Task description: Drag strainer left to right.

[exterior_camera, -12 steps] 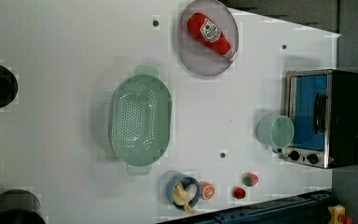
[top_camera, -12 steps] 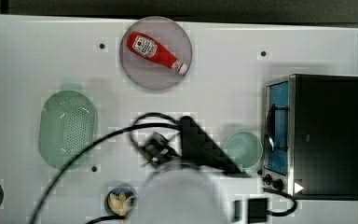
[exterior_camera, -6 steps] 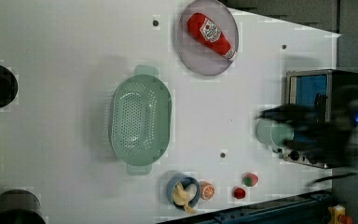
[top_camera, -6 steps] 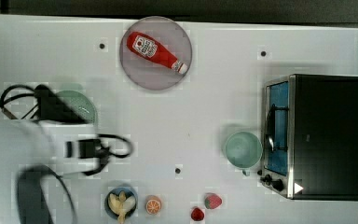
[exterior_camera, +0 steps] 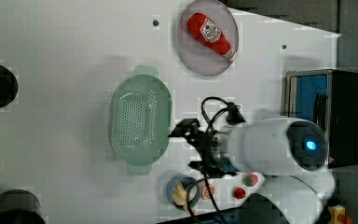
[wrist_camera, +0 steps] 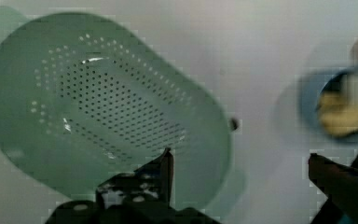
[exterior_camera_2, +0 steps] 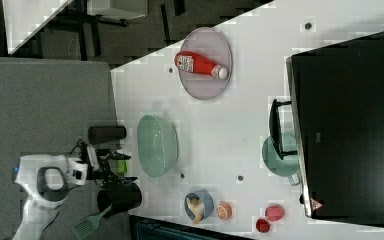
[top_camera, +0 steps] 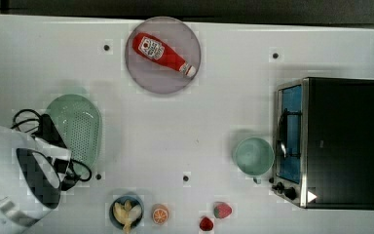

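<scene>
One pale mint strainer [top_camera: 80, 127], oblong with a wide rim and a bowl dotted with small holes, sits on the white table [top_camera: 185, 126] toward the top view's left. Its gripper [wrist_camera: 240, 170] hangs over the strainer's rim, fingers [wrist_camera: 165, 170] spread wide with nothing between them. On the grey plate [top_camera: 163, 80] lies a red ketchup bottle [top_camera: 163, 52], its label unreadable. Beyond the table edge, the right view shows a green spatula [exterior_camera_2: 86, 226].
</scene>
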`<action>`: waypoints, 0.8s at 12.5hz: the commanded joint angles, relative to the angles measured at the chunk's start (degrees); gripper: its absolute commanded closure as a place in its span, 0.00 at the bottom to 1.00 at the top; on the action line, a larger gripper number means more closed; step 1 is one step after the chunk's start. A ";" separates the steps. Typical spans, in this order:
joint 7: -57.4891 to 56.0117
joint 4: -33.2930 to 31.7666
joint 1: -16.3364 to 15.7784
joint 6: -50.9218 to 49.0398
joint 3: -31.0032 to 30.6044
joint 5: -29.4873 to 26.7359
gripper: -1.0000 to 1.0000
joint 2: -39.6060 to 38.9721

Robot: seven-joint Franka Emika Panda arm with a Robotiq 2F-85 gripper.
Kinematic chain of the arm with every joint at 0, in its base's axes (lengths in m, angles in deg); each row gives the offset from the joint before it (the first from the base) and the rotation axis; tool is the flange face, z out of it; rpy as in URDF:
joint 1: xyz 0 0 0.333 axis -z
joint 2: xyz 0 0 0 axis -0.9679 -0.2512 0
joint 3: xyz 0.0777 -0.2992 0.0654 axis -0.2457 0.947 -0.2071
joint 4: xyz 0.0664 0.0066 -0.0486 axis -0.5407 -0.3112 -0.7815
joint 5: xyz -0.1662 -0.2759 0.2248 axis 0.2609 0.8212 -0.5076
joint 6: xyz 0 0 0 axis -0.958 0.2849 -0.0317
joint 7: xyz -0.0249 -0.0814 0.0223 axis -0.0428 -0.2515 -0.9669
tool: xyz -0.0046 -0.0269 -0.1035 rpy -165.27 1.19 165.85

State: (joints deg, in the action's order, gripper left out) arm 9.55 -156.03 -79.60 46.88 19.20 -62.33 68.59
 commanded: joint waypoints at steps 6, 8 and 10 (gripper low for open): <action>25.93 -3.76 1.63 22.55 1.74 3.34 0.00 -13.46; 26.01 -4.48 1.21 26.76 2.77 4.79 0.00 -16.32; 26.01 -4.55 0.18 28.19 4.82 5.93 0.00 -18.38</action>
State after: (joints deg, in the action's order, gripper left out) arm 31.18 -162.18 -78.97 73.48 22.58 -56.12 49.75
